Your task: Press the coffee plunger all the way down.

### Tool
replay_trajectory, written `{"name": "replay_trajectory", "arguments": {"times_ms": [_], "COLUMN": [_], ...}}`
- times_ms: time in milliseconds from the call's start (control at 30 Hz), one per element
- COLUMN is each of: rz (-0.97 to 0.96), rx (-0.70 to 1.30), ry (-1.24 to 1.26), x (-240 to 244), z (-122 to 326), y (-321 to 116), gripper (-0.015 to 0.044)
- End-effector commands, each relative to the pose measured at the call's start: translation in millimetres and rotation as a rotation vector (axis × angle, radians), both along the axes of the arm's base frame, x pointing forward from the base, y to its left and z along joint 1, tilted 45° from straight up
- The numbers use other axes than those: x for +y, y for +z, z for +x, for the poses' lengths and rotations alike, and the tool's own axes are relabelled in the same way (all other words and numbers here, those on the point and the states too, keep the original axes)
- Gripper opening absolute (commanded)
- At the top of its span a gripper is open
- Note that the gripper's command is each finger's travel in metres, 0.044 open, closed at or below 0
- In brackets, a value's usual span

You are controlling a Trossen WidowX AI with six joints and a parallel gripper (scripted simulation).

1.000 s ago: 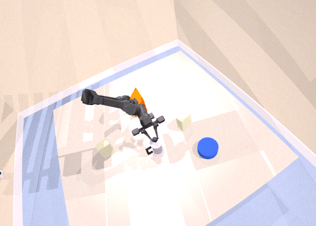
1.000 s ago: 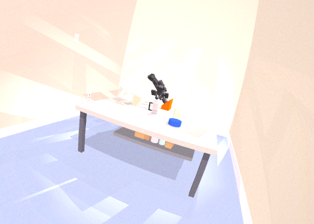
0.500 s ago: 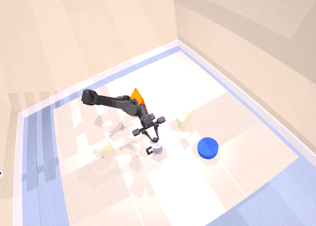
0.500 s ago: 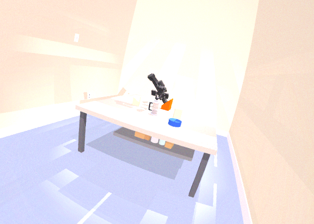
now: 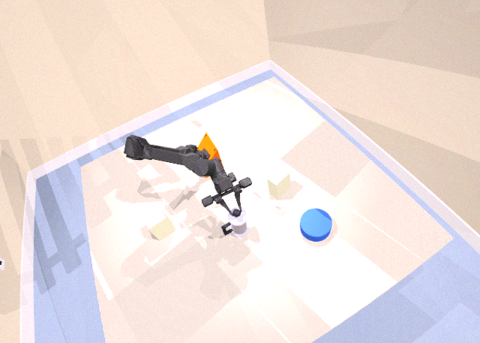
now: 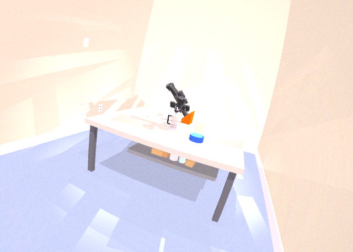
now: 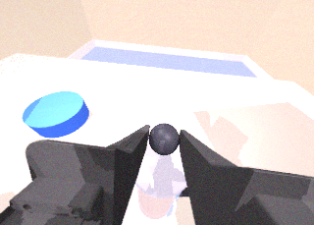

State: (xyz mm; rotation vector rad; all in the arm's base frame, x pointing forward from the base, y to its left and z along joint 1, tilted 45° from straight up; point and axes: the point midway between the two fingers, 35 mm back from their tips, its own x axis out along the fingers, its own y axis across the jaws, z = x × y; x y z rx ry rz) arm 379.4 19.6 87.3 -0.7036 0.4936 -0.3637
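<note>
The coffee press point(image 5: 238, 227) point(image 6: 174, 121) point(image 7: 156, 205) stands upright on the table, a pale clear cylinder with a black handle on its left side in the top and exterior views. Its plunger's round black knob point(image 5: 236, 212) point(image 7: 164, 140) is just above the lid, with little or no rod visible between them. My gripper point(image 5: 235, 211) point(image 6: 176, 110) point(image 7: 164, 131) is shut on the knob, one fingertip on each side of it. The fingers hide part of the press in the wrist view.
A blue round disc point(image 5: 316, 224) point(image 6: 196, 138) point(image 7: 56, 114) lies right of the press in the top and exterior views. An orange wedge point(image 5: 208, 145) point(image 6: 188, 118) stands behind, near the arm. Pale yellow blocks point(image 5: 280, 187) point(image 5: 162, 228) stand on either side of the press.
</note>
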Motion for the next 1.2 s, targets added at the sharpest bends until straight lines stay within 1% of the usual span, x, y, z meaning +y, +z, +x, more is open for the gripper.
{"name": "replay_trajectory", "arguments": {"times_ms": [0,1167], "rz": [-0.012,-0.004], "rx": [0.021,0.006], "ry": [-0.014,-0.004], "x": [-4.8,-0.6], "z": [-0.9,2.2], "y": [-5.1,-1.5], "gripper": [0.0116,0.0116]}}
